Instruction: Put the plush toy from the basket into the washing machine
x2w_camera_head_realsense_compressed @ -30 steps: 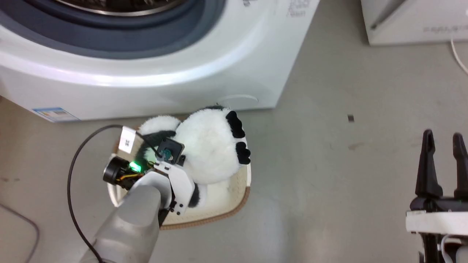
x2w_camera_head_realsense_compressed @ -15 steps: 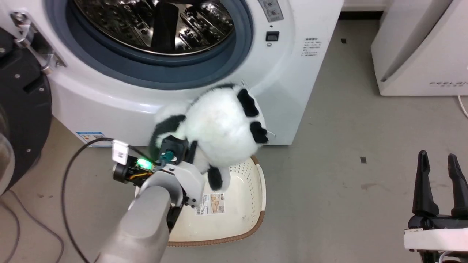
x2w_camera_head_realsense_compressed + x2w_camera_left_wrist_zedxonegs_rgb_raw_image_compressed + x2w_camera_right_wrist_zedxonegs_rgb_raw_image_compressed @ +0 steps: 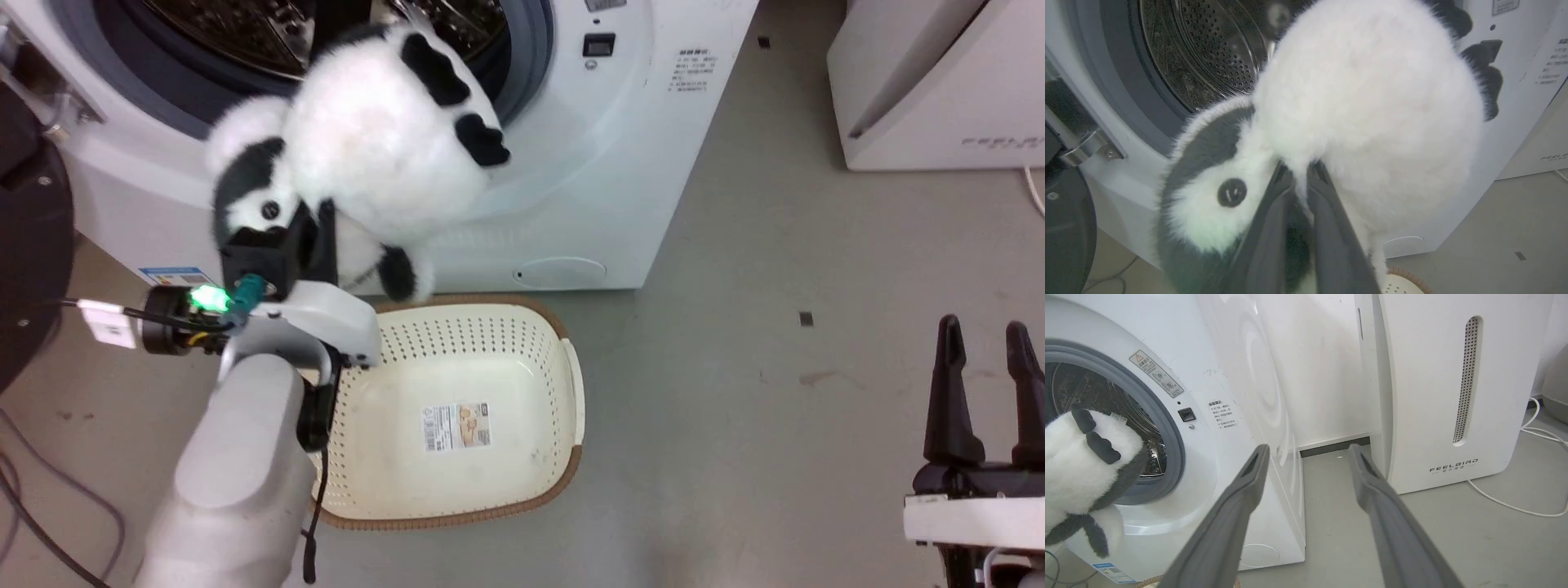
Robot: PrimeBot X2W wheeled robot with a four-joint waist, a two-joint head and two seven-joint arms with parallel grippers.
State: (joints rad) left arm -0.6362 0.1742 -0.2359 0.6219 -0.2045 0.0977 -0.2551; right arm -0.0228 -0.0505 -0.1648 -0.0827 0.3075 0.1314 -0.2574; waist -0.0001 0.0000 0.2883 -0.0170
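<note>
The left gripper (image 3: 1300,176) pinches a fold of fur on the plush toy (image 3: 384,155), held above the basket (image 3: 457,339) before the mouth of the washing machine (image 3: 637,163), far left. The toy looks light, soft and floppy; a deeper bite would likely hold surer. The right gripper (image 3: 984,327) rests spread.

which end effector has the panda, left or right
The left end effector, shut on the plush toy; the right end effector is open and empty.
</note>
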